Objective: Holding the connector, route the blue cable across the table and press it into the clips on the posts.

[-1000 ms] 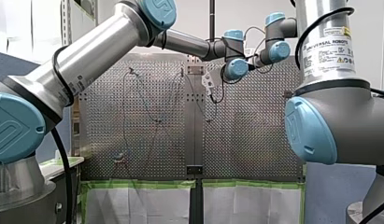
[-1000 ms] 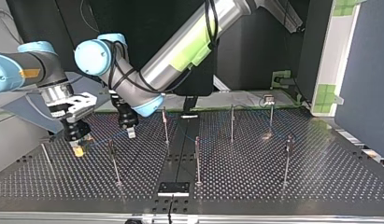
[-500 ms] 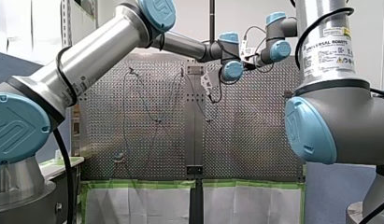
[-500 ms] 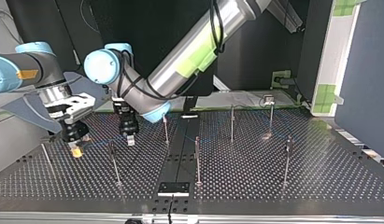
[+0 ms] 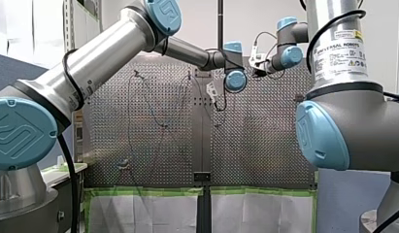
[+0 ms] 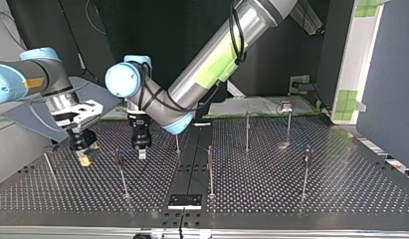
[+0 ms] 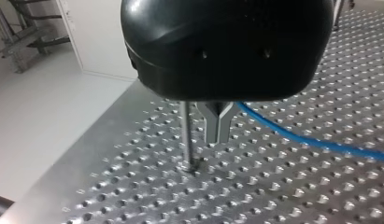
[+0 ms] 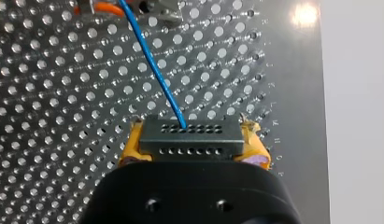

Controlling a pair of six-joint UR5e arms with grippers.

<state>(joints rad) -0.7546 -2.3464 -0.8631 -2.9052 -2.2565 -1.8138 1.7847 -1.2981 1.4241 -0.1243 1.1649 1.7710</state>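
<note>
The connector [image 8: 188, 135] is a small dark grey block, its face showing 2 rows of little round holes. The blue cable [image 8: 152, 65] comes out of the upper row, thin and bright, and runs in a nearly straight line ahead over the perforated counter [image 8: 49, 102] to an orange piece [image 8: 103, 8] at the far end. My right gripper [image 8: 192, 142] has its fingers clamped on the 2 ends of the connector, and the yellow pads [image 8: 130, 148] bulge out on either side of it. In the top view this gripper hangs low over the counter at the view's left, with the connector just above the surface.

My left gripper [image 7: 218, 135] is black with metal fingers [image 7: 213, 126]. They stand together with only a narrow notch at the tip, close above the counter and just beside a thin upright post [image 7: 186, 130]. The cable passes right behind them and runs off to one side, lying low over the holes. I cannot tell whether the fingers pinch it.

In the top view the 2 grippers are near each other, a post between them, and more posts [image 6: 210, 172] stand across the counter.

A white label [image 5: 343, 48] on my right arm's tube reads UNIVERSAL ROBOTS; the smaller print under it is too fine to read.
</note>
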